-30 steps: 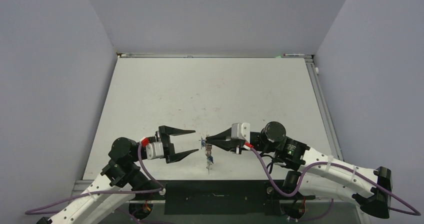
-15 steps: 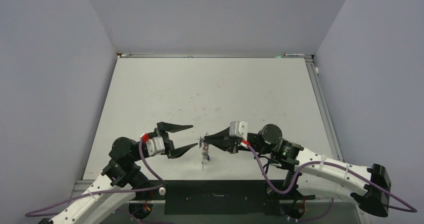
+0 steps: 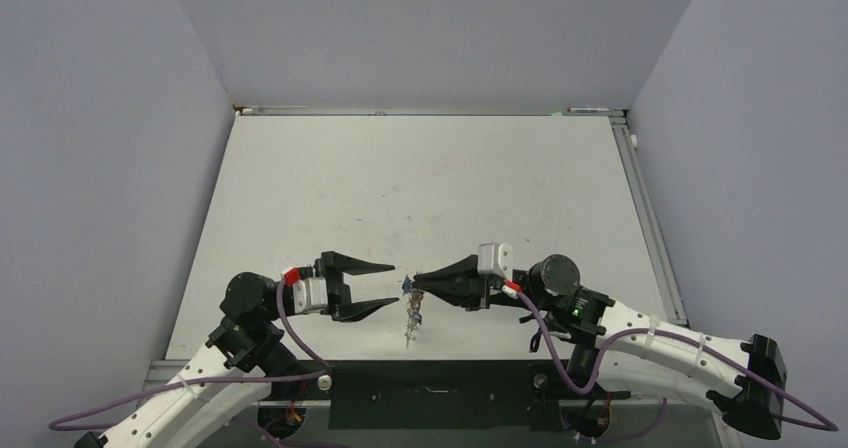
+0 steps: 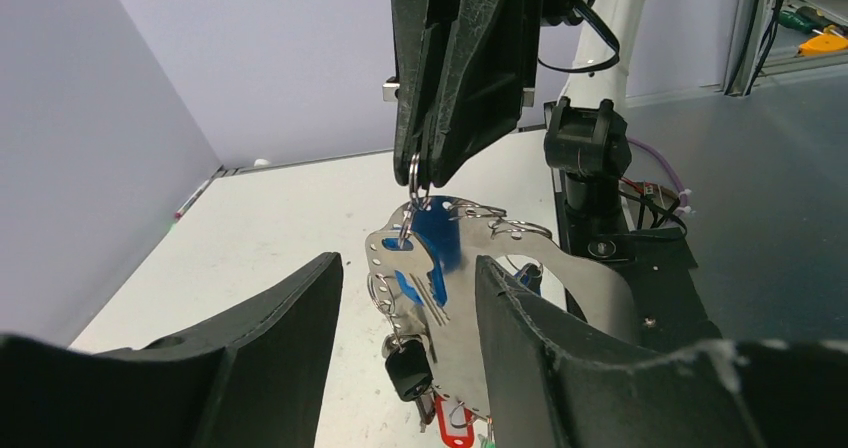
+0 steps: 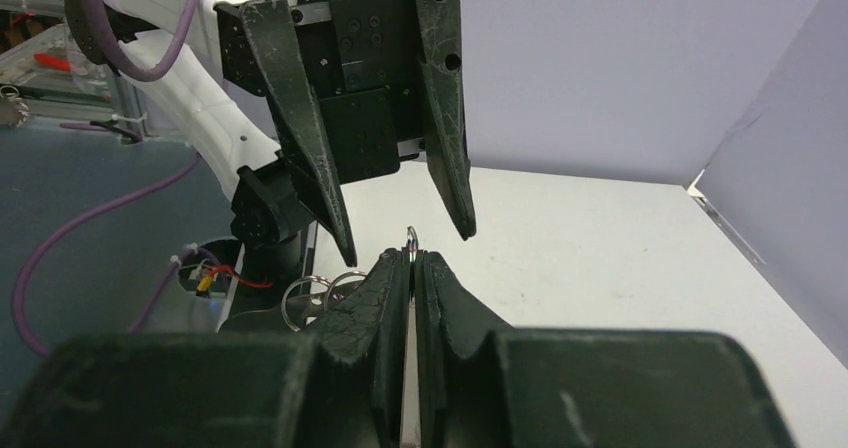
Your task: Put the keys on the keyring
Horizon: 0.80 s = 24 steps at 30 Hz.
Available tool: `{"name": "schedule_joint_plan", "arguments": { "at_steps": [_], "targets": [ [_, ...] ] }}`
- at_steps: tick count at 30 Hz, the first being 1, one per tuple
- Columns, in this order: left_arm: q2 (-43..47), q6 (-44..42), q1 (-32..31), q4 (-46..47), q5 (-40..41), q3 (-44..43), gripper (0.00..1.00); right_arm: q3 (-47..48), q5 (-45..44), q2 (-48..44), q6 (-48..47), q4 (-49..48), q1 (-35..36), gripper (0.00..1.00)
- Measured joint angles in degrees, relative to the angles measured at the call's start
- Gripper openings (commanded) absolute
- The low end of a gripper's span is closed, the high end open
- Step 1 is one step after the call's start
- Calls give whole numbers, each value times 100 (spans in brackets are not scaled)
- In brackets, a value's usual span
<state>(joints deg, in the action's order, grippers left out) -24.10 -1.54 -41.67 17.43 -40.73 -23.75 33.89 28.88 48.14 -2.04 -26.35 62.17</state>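
Pinching the small ring [image 4: 414,173] atop the keys [image 4: 432,248] in the tight-shut right gripper [image 5: 411,258], dangling them (tags hanging below) for the spread left gripper [image 3: 394,285] hovering just beside

Robotics lab, one enclosed test cell.
- White bench [image 3: 420,168] boxed in on its left, far and right sides by plain lavender-grey panels [image 3: 100,188].
- Two white-and-black robot arms [image 3: 660,343] bolted side by side at the bench's near edge. Purple cables [image 5: 80,13] loop off them.
- Aluminium rail [image 3: 650,218] runs along the bench's right edge.
- Off the bench's near side: dark blue-grey floor [image 4: 780,168], and hand tools [image 4: 822,42] with red, green and yellow handles, partly cut off by the frame.
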Motion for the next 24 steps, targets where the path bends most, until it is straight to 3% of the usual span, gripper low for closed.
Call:
{"name": "schedule_joint_plan", "arguments": {
  "at_steps": [4, 8, 15, 24],
  "targets": [
    [2, 52, -2, 92, -59, 2, 47, -216, 92, -118, 48, -195, 2, 5],
    [-4, 210, -2, 332, -133, 42, 39, -354, 144, -146, 109, -354, 2, 5],
    [-107, 264, -68, 402, -142, 59, 43, -369, 210, -109, 125, -485, 17, 5],
    [-321, 323, -111, 601, -184, 179, 43, -522, 348, 42, 83, -927, 17, 5]
  ]
}}
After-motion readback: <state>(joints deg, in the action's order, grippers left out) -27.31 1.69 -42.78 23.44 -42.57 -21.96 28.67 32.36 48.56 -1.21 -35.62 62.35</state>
